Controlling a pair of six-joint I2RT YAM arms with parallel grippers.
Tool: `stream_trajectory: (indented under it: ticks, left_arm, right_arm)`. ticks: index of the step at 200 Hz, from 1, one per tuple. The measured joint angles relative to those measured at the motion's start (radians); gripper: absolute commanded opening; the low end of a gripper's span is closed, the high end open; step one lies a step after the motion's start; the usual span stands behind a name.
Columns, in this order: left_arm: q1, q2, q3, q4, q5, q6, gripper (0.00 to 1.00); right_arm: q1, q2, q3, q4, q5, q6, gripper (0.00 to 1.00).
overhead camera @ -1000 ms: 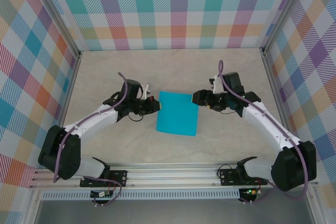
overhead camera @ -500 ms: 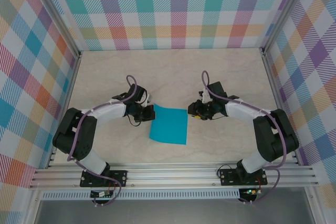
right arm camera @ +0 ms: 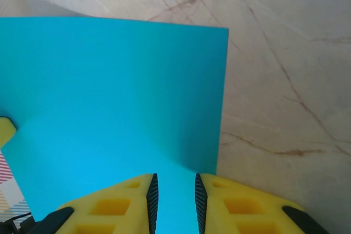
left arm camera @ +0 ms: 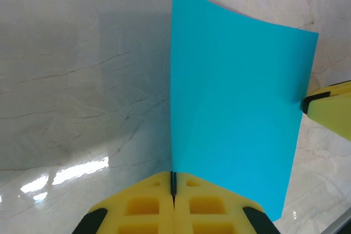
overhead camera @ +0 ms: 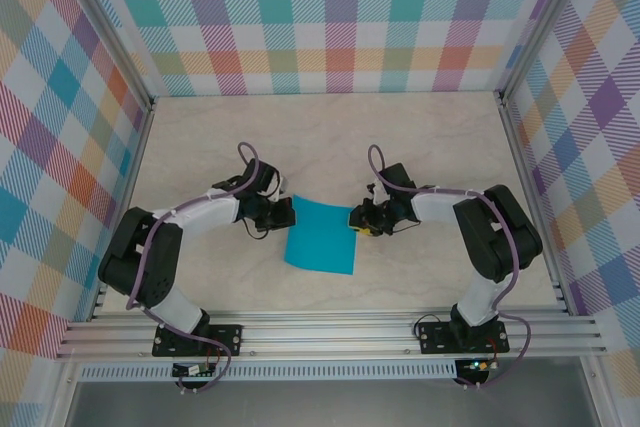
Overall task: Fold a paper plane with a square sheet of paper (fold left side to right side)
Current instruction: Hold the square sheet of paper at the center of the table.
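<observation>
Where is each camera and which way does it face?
Top external: above and behind the arm bases, looking down at the table; both arms show.
Left wrist: looks past the left gripper, shut on the square sheet of paper.
Right wrist: looks past the right gripper, jaws open around the paper's edge.
Shared: all three see the paper.

Square sheet of paper (overhead camera: 322, 237): plain matte turquoise-blue, unmarked, one even tone across the face; slightly darker where it curves near its right edge.
Desk (overhead camera: 330, 137): pale cream marble pattern with thin brown and grey veins; white glare patches in the left wrist view.
Left hand (left arm camera: 173, 182): bright yellow fingers, black at the outer corners.
Right hand (right arm camera: 174, 184): bright yellow fingers, black ribbed inner faces.
Arms (overhead camera: 205, 212): white shells, black joints and bases.
Cables (overhead camera: 247, 150): purple.
Walls (overhead camera: 330, 17): plaid of teal, purple, orange, yellow and pink stripes on white.
Near rail (overhead camera: 330, 332): silver-grey metal.
</observation>
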Motion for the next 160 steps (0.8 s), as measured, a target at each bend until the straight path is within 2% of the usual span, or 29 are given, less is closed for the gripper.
stream_trajectory:
  ticks: [93,107,137,160]
  left_arm:
    - [0.0,-0.055,-0.04,0.002,-0.02,-0.059,0.0]
    - [0.0,-0.055,-0.04,0.003,-0.015,-0.059,0.07]
    - [0.001,-0.055,-0.04,0.032,0.029,-0.072,0.31]
    - [-0.001,-0.055,-0.042,0.092,0.092,-0.094,0.42]
  right_arm:
    - [0.013,0.032,0.035,0.037,-0.034,0.0,0.27]
    - [0.016,0.053,0.042,0.034,-0.032,0.0,0.26]
    - [0.018,0.069,0.058,0.014,-0.028,-0.001,0.26]
    - [0.019,0.069,0.059,0.01,-0.024,-0.001,0.26]
